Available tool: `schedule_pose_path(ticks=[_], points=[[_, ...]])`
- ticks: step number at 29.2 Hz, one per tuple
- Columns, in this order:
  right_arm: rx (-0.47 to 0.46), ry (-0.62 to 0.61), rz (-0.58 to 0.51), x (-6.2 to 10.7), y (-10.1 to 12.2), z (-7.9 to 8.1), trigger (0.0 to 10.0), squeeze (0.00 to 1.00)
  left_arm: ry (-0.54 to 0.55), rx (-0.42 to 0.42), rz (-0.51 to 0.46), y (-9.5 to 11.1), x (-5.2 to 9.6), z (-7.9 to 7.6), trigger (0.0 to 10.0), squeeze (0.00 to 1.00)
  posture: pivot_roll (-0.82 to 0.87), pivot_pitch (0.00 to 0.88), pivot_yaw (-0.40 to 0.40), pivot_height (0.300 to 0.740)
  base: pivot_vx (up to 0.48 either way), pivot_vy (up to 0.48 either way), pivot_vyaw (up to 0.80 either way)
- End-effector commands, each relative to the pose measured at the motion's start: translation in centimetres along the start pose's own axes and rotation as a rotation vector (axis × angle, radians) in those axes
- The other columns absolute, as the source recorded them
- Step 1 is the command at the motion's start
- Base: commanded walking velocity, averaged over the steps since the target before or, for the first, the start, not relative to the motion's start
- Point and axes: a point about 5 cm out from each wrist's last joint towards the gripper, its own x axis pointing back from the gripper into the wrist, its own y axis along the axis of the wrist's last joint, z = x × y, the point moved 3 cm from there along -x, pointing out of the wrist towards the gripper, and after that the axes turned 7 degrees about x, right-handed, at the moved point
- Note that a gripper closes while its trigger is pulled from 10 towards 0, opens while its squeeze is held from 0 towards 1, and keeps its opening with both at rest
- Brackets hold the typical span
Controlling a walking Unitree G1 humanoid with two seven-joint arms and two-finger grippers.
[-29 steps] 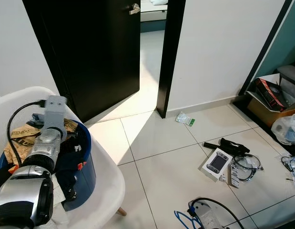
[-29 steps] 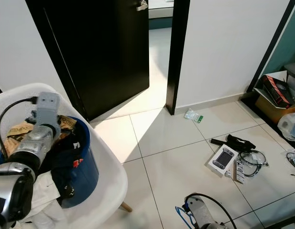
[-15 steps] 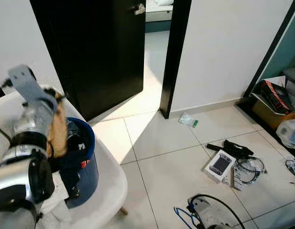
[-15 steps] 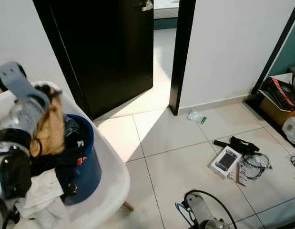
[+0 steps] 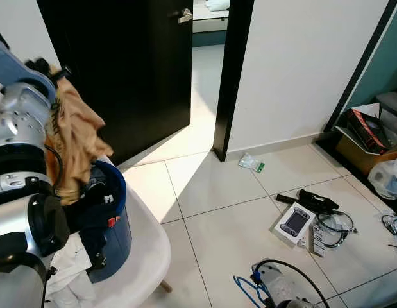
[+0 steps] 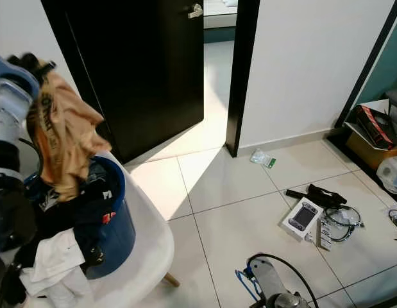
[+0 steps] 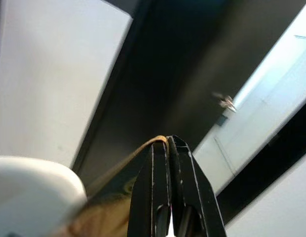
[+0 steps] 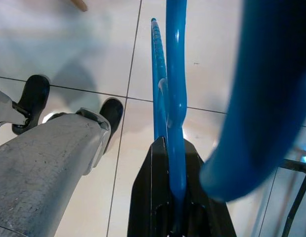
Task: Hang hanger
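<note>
- Lifted higher than half a second ago: left gripper (image 7: 167,140), now well above the blue basket (image 5: 115,224), near the black door (image 5: 134,70).
- Fingers (image 7: 153,187) pressed together, pinching a tan garment (image 5: 73,144) that drapes down toward the basket.
- Basket resting on the white chair (image 5: 143,250), stuffed with dark and white clothes.
- Right gripper (image 8: 167,148) low over the tiled floor (image 5: 224,218), right of the chair, fingers clamped on the blue hanger (image 8: 175,89).

Open black door (image 5: 131,70); white chair (image 5: 143,247) (blue bucket (image 5: 118,224) aboard).
</note>
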Motion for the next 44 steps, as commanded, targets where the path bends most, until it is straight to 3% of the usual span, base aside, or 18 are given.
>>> schedule_pose_path(ticks=[1, 4, 14, 16, 17, 18, 21, 24, 26, 31, 32, 33, 36, 38, 40, 41, 42, 44], points=[[0.007, 0.002, -0.001, -0.1, 0.2, 0.2, 10.0, 0.00, 0.039, -0.039, -0.127, 3.5, 0.1, 0.5, 0.0, 0.00, -0.04, 0.000, 0.020, 0.740, 0.000, 0.000, 0.00], [0.010, 0.001, -0.002, -0.1, 0.3, 0.2, 10.0, 0.00, 0.073, -0.071, -0.173, 4.2, 0.5, 1.1, 0.0, 0.00, -0.03, 0.000, 0.019, 0.740, 0.000, 0.000, 0.00], [0.016, 0.001, -0.003, -0.1, 0.3, 0.2, 10.0, 0.00, 0.111, -0.093, -0.043, -0.3, 1.7, 2.4, 0.6, 0.00, -0.03, 0.000, 0.017, 0.740, 0.000, 0.000, 0.00], [0.017, 0.002, -0.002, -0.1, 0.3, 0.2, 10.0, 0.00, 0.118, -0.106, -0.011, -1.6, 2.2, 2.6, 0.7, 0.00, -0.03, 0.000, 0.017, 0.740, 0.000, 0.000, 0.00], [0.021, 0.004, -0.001, -0.1, 0.2, 0.2, 10.0, 0.00, 0.139, -0.132, 0.088, -5.2, 3.6, 3.3, 1.2, 0.00, -0.03, 0.000, 0.023, 0.740, 0.000, 0.000, 0.00], [0.022, 0.004, 0.000, -0.1, 0.2, 0.2, 10.0, 0.00, 0.153, -0.146, 0.129, -6.8, 4.4, 3.7, 1.3, 0.00, -0.03, 0.000, 0.026, 0.740, 0.000, 0.000, 0.00], [0.022, 0.004, 0.000, -0.1, 0.2, 0.2, 10.0, 0.00, 0.153, -0.146, 0.129, -6.8, 4.4, 3.7, 1.3, 0.00, -0.03, 0.000, 0.026, 0.740, 0.000, 0.000, 0.00], [0.023, 0.004, 0.000, -0.1, 0.2, 0.3, 10.0, 0.00, 0.218, -0.194, 0.198, -9.7, 6.7, 5.9, 1.1, 0.00, -0.03, 0.000, 0.027, 0.740, 0.000, 0.000, 0.00], [0.023, 0.004, 0.000, -0.1, 0.2, 0.3, 10.0, 0.00, 0.218, -0.194, 0.198, -9.7, 6.7, 5.9, 1.1, 0.00, -0.03, 0.000, 0.027, 0.740, 0.000, 0.000, 0.00], [0.027, 0.006, 0.000, -0.1, 0.2, 0.3, 10.0, 0.00, 0.309, -0.272, 0.172, -9.2, 7.7, 9.0, 0.9, 0.00, -0.02, 0.000, 0.026, 0.740, 0.000, 0.000, 0.00], [0.028, 0.007, 0.000, -0.1, 0.2, 0.3, 10.0, 0.00, 0.349, -0.333, 0.112, -7.5, 7.6, 10.5, 0.7, 0.00, -0.02, 0.000, 0.026, 0.740, 0.000, 0.000, 0.00], [0.028, 0.007, 0.000, -0.1, 0.2, 0.3, 10.0, 0.00, 0.349, -0.333, 0.112, -7.5, 7.6, 10.5, 0.7, 0.00, -0.02, 0.000, 0.026, 0.740, 0.000, 0.000, 0.00], [0.032, 0.008, 0.000, -0.1, 0.2, 0.3, 10.0, 0.00, 0.411, -0.481, -0.022, -3.3, 7.4, 12.7, 0.3, 0.00, -0.02, 0.002, 0.026, 0.740, 0.000, 0.000, 0.00], [0.032, 0.008, 0.000, -0.1, 0.2, 0.3, 10.0, 0.00, 0.411, -0.481, -0.022, -3.3, 7.4, 12.7, 0.3, 0.00, -0.02, 0.002, 0.026, 0.740, 0.000, 0.000, 0.00], [0.034, 0.008, 0.001, -0.1, 0.1, 0.2, 10.0, 0.00, 0.458, -0.559, -0.066, -1.4, 8.3, 14.2, 1.4, 0.00, -0.02, 0.004, 0.024, 0.740, 0.000, 0.000, 0.00], [0.035, 0.009, 0.002, 0.0, 0.1, 0.2, 10.0, 0.00, 0.476, -0.574, -0.061, -1.3, 8.9, 14.8, 1.4, 0.00, -0.02, 0.005, 0.024, 0.740, 0.000, 0.000, 0.00], [0.036, 0.009, 0.002, 0.0, 0.1, 0.1, 10.0, 0.00, 0.504, -0.574, -0.025, -2.0, 9.7, 15.7, 2.6, 0.00, -0.02, 0.006, 0.024, 0.740, 0.000, 0.000, 0.00], [0.037, 0.009, 0.003, 0.0, 0.0, 0.1, 10.0, 0.00, 0.522, -0.572, 0.000, -2.5, 10.3, 16.3, 2.6, 0.00, -0.01, 0.007, 0.024, 0.740, 0.000, 0.000, 0.00]])
